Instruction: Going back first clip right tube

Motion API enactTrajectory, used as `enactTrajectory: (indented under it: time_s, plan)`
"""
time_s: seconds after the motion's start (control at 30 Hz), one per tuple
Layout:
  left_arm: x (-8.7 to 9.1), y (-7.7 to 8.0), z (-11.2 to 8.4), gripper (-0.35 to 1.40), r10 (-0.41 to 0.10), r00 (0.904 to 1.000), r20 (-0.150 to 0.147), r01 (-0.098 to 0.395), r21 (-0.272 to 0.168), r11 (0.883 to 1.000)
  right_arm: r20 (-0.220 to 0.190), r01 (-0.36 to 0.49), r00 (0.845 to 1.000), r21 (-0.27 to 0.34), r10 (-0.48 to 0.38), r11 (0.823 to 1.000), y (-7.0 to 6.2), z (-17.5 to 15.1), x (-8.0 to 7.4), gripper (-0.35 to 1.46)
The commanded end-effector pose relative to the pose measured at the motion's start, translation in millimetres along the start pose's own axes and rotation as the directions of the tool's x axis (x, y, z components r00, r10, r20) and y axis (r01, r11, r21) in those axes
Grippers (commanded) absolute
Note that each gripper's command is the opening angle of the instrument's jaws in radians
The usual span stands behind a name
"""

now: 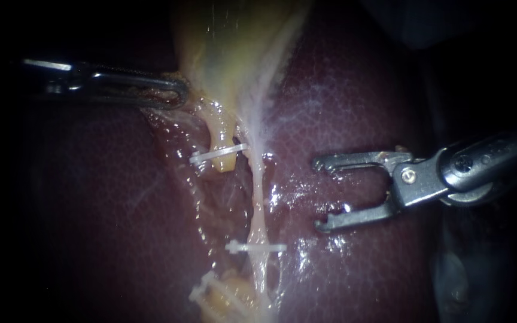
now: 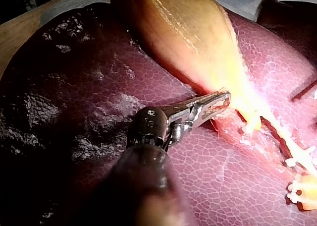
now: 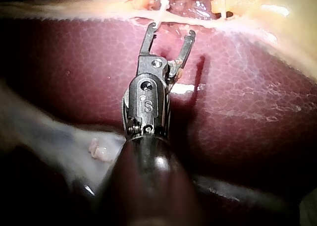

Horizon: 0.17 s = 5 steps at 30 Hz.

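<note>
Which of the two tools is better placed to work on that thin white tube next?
Probably the right instrument: its jaws are open, empty, beside the right tube. The left instrument is busy gripping the gallbladder.

The dark liver (image 2: 74, 77) lies on a pale sheet

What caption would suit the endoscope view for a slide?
The left instrument is shut on the gallbladder; the right instrument, jaws open, is beside the right tube, which bears a clip.

Endoscope close on right tube (image 1: 259, 197) — wrist cameras share liver (image 1: 360, 119)
</note>
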Motion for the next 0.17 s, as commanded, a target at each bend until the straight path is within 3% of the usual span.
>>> enactTrajectory:
  time_s: [0.03,0.17]
  plan:
    - [0.0,0.0,0.0,-0.35,0.001,1.0000,-0.001,-0.001,0.001,1.000,0.000,0.004,1.000,0.000,-0.004,1.000,0.0,0.0,0.0,0.49]
    - [0.0,0.0,0.0,-0.35,0.001,1.0000,-0.001,-0.001,0.001,1.000,0.000,0.003,1.000,0.000,-0.003,1.000,0.0,0.0,0.1,0.49]
